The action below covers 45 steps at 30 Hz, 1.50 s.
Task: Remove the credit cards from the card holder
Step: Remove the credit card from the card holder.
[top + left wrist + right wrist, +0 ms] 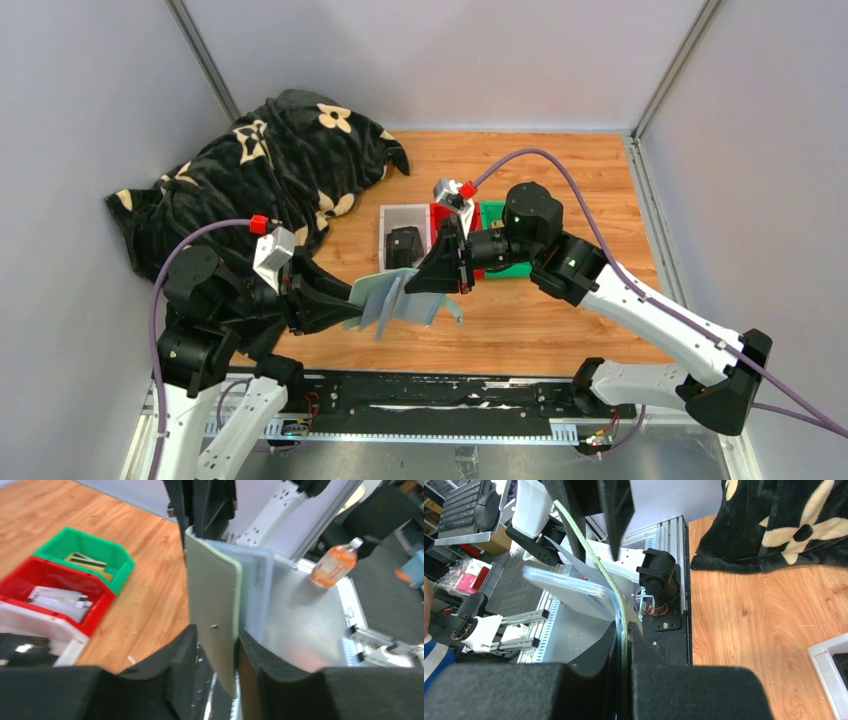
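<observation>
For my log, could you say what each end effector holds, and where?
The card holder: left end effector open around one edge, right end effector pinching the opposite one.

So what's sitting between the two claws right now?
Only the sage grey-green folding card holder, held open in the air. The right claw pinches it; the left claw is open around its edge. The top view shows the whole span.

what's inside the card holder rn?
Only pale teal inner leaves show in the card holder, which is pinched by the right gripper. No slot contents can be made out in any view.
</observation>
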Tool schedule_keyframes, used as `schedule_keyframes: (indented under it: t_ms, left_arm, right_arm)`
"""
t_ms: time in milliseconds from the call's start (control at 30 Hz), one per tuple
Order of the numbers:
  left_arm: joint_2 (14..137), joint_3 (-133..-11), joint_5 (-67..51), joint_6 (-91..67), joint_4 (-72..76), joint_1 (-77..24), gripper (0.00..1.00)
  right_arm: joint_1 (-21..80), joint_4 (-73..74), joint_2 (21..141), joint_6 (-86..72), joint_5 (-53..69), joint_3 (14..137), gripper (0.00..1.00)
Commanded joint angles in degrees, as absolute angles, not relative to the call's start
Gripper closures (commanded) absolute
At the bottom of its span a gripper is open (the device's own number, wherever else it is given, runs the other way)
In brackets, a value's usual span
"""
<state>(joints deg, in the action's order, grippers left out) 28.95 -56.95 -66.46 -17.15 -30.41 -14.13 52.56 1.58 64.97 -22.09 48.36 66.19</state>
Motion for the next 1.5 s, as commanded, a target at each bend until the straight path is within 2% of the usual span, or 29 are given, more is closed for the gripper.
schedule_keyframes:
  t_ms: [0, 67, 100, 267, 367, 567, 700, 967, 1067, 1233, 1400, 1467]
  left_arm:
    - [28.2, -58.0, -63.6, -15.0, -32.5, -14.5, 0.54]
    - [27.9, -57.9, -67.3, -15.3, -32.1, -14.5, 0.42]
    - [27.8, -57.8, -68.4, -15.5, -32.1, -14.5, 0.39]
    - [27.5, -57.4, -72.0, -15.9, -32.0, -14.5, 0.35]
    - [27.1, -57.5, -68.8, -15.2, -32.0, -14.5, 0.30]
    - [25.1, -56.1, -55.4, -11.3, -30.7, -14.5, 0.20]
    - [23.8, -54.2, -54.3, -13.4, -25.8, -14.5, 0.14]
    - [19.9, -50.5, -50.6, -6.1, -27.3, -14.5, 0.09]
    - [19.6, -50.6, -47.2, -2.6, -30.8, -14.5, 0.14]
    - [19.3, -52.2, -45.5, -1.4, -32.2, -14.5, 0.27]
    - [20.0, -53.8, -47.2, -6.0, -29.8, -14.5, 0.61]
    - [20.1, -54.1, -47.6, -7.5, -28.6, -14.5, 0.77]
  right_arm:
    - [52.3, -1.3, 63.3, -23.1, 48.2, 68.6, 1.00]
    - [52.3, -0.8, 63.1, -23.0, 48.1, 68.7, 1.00]
    - [52.3, -0.4, 63.0, -22.8, 47.7, 68.9, 1.00]
    - [52.3, 4.1, 63.6, -22.1, 44.4, 70.9, 1.00]
    - [52.8, 9.5, 64.7, -21.4, 38.8, 73.5, 1.00]
    - [59.3, 28.1, 70.7, -17.5, 16.9, 84.1, 1.00]
    - [62.8, 27.6, 72.2, -17.3, 12.0, 85.4, 1.00]
    - [65.7, 22.9, 74.4, -19.2, 14.8, 86.9, 1.00]
    - [65.7, 16.6, 72.3, -19.2, 20.7, 83.6, 1.00]
    - [65.2, 8.2, 68.1, -19.3, 26.6, 77.8, 1.00]
    - [64.7, 4.2, 65.6, -18.8, 30.7, 73.1, 1.00]
    - [64.5, 3.7, 65.0, -18.7, 31.6, 71.9, 0.99]
